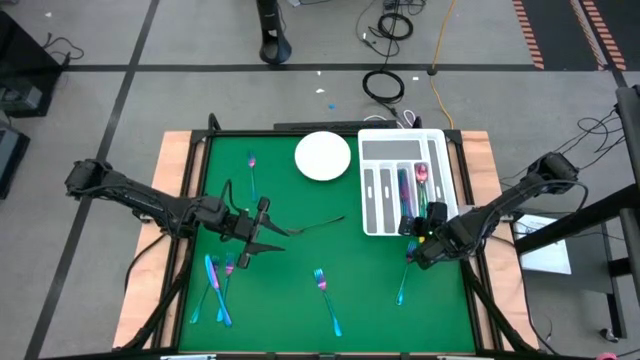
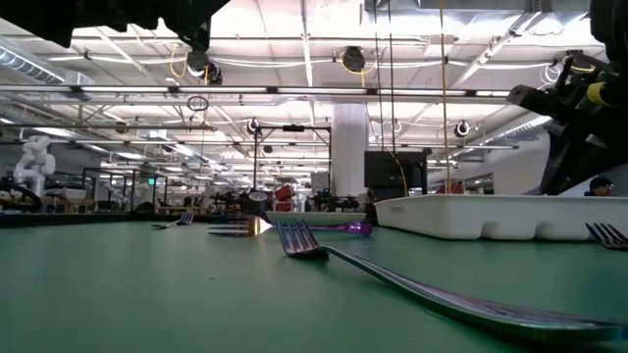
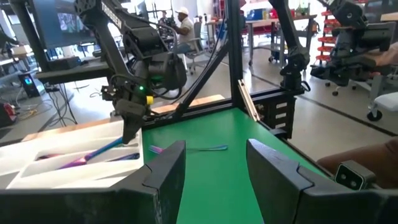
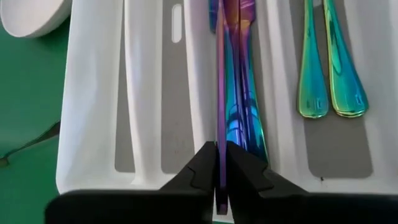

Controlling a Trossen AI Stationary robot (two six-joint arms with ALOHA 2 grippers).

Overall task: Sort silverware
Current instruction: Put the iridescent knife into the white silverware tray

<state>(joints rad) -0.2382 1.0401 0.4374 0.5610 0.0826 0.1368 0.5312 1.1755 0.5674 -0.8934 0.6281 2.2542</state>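
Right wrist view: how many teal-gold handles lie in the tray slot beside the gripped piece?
2. One handle and a second handle lie side by side in one white tray slot, beside the purple piece in the right pincer. Far ends cropped.

White round plate (image 1: 322,157) beside white slotted tray (image 1: 380,150), green mat (image 1: 290,290).

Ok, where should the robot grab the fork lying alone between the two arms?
The fork, at mid-handle, from straight above, fingers straddling its narrow width. It lies flat on the mat, so nothing fits under it, and the handle is slim and straight.
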